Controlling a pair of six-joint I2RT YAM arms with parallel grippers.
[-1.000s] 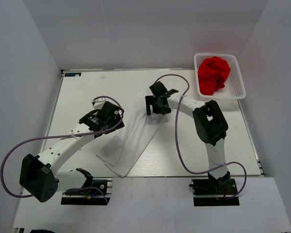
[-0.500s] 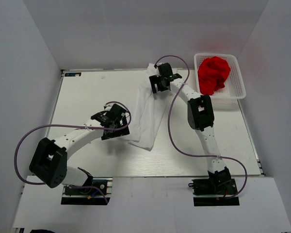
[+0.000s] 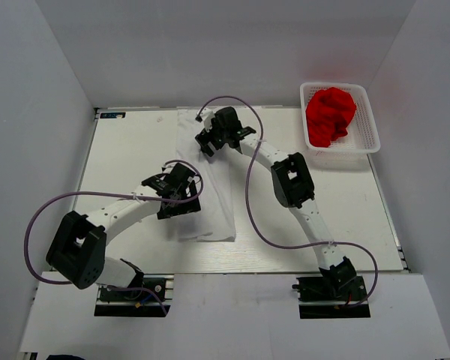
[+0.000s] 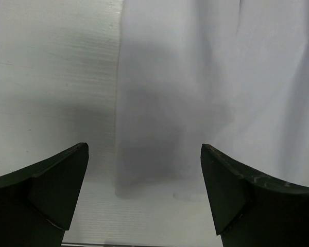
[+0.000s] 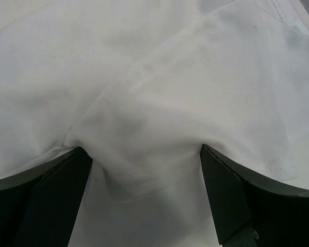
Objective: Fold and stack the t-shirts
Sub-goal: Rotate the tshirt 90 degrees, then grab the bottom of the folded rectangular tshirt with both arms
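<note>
Between right fingers (image 5: 38,198), bunched white t-shirt (image 5: 144,103)

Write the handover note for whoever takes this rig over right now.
Left gripper: open, over an edge of the white shirt, holding nothing.
Right gripper: open, low over the shirt's bunched far end.
White shirt lies in a long narrow strip on the table; red shirt crumpled in the basket.
Done: white shirt partly folded. Left: finish it, fold the red one, stack both.
</note>
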